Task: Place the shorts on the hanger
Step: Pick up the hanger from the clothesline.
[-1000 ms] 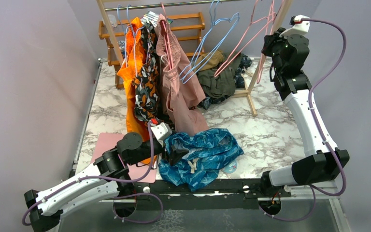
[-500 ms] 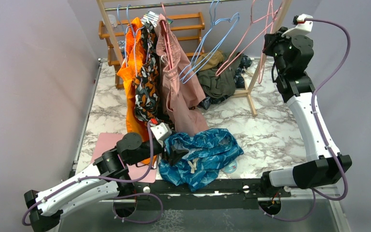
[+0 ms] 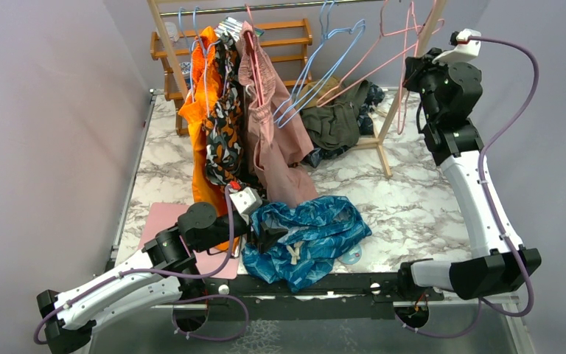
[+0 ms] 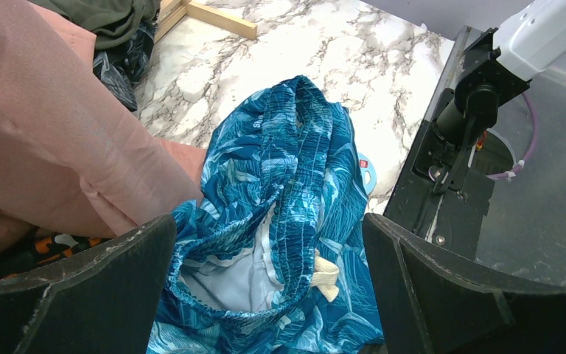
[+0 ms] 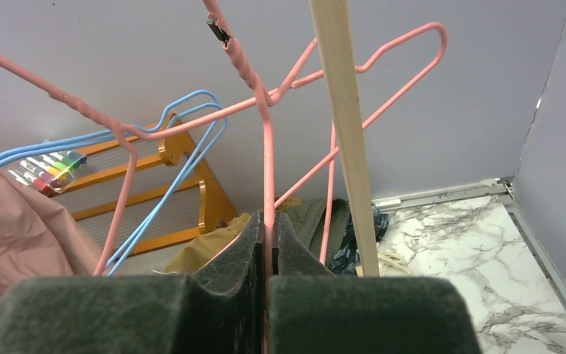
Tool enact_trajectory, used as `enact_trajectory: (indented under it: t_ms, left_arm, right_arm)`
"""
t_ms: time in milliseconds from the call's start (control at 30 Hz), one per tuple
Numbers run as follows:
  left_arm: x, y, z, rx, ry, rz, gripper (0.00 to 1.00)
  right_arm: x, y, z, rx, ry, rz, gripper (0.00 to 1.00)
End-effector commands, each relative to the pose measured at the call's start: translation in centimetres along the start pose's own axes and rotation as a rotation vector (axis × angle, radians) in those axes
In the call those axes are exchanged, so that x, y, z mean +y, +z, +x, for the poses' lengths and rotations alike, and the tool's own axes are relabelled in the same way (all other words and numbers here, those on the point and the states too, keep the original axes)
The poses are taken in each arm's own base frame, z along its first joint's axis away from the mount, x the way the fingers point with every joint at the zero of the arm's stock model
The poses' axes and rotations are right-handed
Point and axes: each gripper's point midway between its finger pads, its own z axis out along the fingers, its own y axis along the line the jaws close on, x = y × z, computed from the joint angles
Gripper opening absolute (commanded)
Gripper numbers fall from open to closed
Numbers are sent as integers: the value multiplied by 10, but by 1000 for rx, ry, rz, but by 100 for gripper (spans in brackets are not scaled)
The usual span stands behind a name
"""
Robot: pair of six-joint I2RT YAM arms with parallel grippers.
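- A flat pink mat lies on the marble table at the near left, partly under my left arm.
- My left gripper hangs low over the near edge of the table. Its jaws are spread wide and grip nothing.
- The shorts lie crumpled on the table at the near middle, just in front of that gripper. In the left wrist view the waistband gapes between my spread fingers, and the white drawstring shows on top.
- Behind them, an orange garment, the orange-black patterned shorts and the dusty-pink shorts hang from the rail. The pink hem reaches down to the edge of the teal pair.
- Light blue hangers hang further right, over a heap of olive clothes on the table.
- The hanger is up at the far right, near the wooden rack post, well apart from the shorts.
- My right gripper is raised there, pressed together on the hanger's thin pink wire, which runs straight up from between the pads.
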Motion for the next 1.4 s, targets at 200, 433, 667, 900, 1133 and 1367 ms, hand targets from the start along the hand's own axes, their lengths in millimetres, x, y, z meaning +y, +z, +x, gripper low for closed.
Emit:
enact_trajectory:
  t_ms: [200, 433, 667, 900, 1133, 1367]
  left_arm:
    - [-6, -3, -16, -38, 12, 29, 99]
    - [-6, -4, -18, -48, 13, 32, 99]
    - [-7, -5, -19, -50, 13, 36, 99]
    - [-3, -6, -20, -59, 13, 13, 99]
    - [-2, -5, -19, -56, 15, 5, 99]
    - [-1, -4, -18, -50, 16, 5, 99]
  right_arm:
    - [-5, -27, -17, -65, 13, 7, 1]
    - [0, -44, -12, -28, 70, -22, 1]
    - [8, -53, -20, -24, 110, -53, 1]
    - [12, -42, -8, 12, 131, -70, 1]
    - [43, -31, -16, 10, 166, -217, 1]
    - [48, -29, -21, 16, 184, -232, 1]
